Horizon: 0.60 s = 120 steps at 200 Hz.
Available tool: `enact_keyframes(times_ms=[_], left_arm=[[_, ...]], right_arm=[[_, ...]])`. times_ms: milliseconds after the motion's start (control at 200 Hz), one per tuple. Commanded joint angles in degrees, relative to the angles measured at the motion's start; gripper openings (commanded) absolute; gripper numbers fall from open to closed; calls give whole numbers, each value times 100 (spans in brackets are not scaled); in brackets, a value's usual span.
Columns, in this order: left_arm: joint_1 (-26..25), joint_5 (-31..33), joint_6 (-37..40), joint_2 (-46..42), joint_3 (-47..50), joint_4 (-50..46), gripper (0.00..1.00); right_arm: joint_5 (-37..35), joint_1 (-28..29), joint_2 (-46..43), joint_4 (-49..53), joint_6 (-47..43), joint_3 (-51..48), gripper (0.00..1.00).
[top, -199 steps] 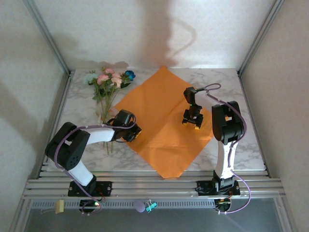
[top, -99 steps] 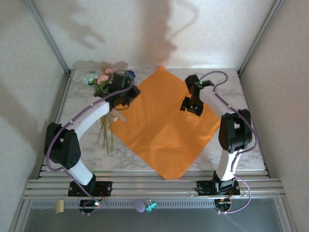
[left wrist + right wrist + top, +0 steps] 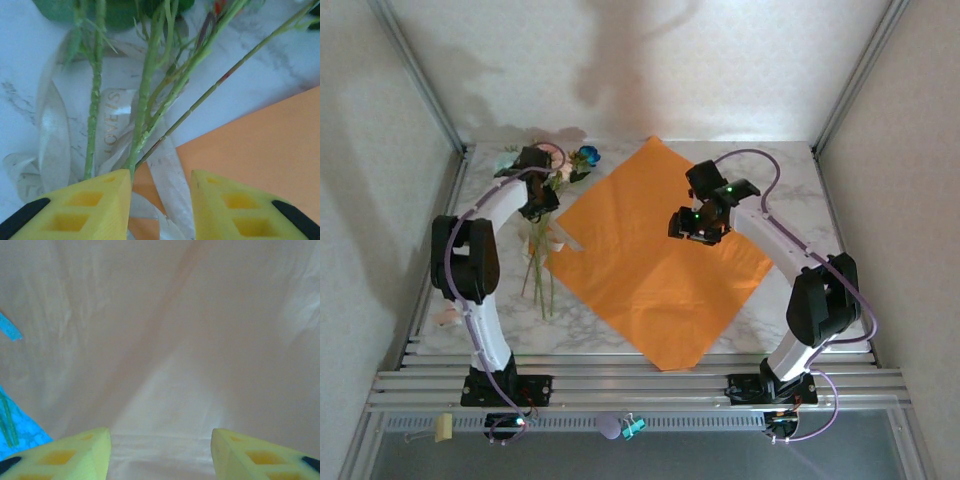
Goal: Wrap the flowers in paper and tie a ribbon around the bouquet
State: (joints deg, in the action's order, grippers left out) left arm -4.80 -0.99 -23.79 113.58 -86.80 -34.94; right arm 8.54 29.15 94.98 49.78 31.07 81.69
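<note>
Left side. The left frame post (image 3: 420, 80) bounds the table (image 3: 570, 322) here. The flowers (image 3: 542, 255) lie in the far-left corner. Their long axis runs almost straight from far to near. The blooms point at the back wall, and the stem ends point toward my bases.

My left pincer (image 3: 537, 203) hovers over the upper stems, aimed down. In my left wrist view its yellow fingers (image 3: 90, 210) stand apart and grasp nothing. The stems fan away from the inner edge of the left finger. The ribbon (image 3: 52, 135) lies in limp loops under the stems, and one strand crosses the left corner of the paper (image 3: 650, 270).

Centre. The paper lies flat as a diamond. One corner points at the back wall. The opposite corner reaches the table's near edge. The left corner lies just beside the stems. A bare wedge of marble stays open between the stem ends and the paper's near-left edge.

Right side. My right pincer (image 3: 692, 226) hangs above the far-right part of the sheet. In my right wrist view it is released, jaws wide, with only creased paper between them. Bare marble lies between the paper's right corner and the right frame post (image 3: 855, 80). My right arm crosses above that space.
</note>
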Motion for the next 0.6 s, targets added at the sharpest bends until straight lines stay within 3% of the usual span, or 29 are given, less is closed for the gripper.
enact_keyframes(times_ms=[0,110,345,596], left_arm=[[-30,103,484,120,154,82,35],[-30,446,529,267,200,-41,33],[-48,438,715,104,641,212,32],[-77,630,845,204,640,273,17]], right_arm=[[509,122,-343,4,-22,-30,57],[717,156,-500,67,37,-52,57],[794,170,-779,80,195,-158,57],[881,194,-818,93,294,10,57]])
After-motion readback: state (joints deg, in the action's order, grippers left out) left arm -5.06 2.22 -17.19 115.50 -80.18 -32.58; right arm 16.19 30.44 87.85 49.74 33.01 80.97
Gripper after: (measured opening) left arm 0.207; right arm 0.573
